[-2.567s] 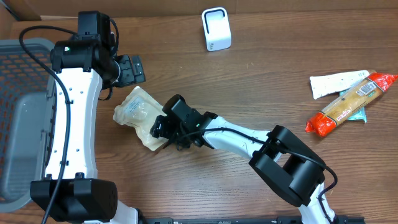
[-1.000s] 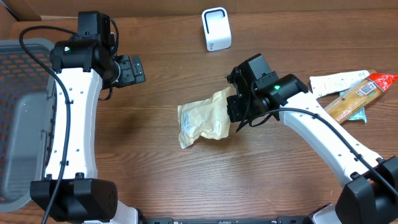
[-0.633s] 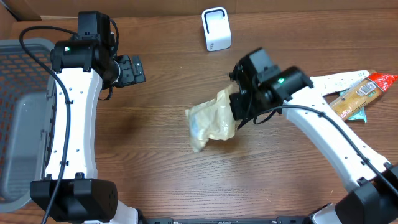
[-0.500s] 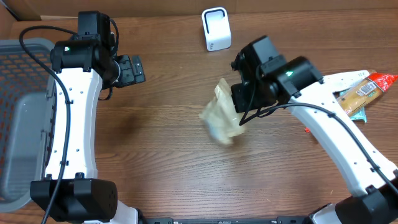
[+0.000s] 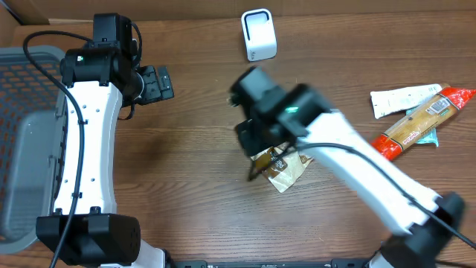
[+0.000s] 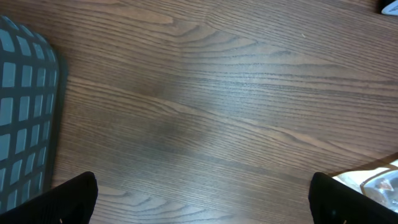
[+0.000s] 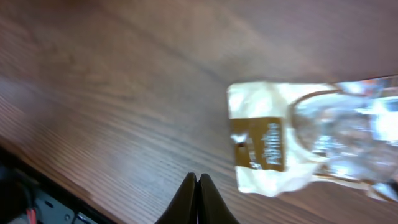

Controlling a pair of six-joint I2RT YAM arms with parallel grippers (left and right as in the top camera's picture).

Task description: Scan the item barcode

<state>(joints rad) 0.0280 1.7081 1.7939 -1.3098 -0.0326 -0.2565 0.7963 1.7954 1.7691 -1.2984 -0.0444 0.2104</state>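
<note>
One cream plastic pouch lay centre-right, its brown label blurred beyond reading. The right gripper jaws met, empty; the left gripper jaws gaped wide.

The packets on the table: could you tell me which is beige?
The crumpled pouch under the right arm; the white packet and red pack lie far right.

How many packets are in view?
3: a beige packet in the middle, a white packet far right, a red packet beside it. Beneath it, something teal may be another.
</note>
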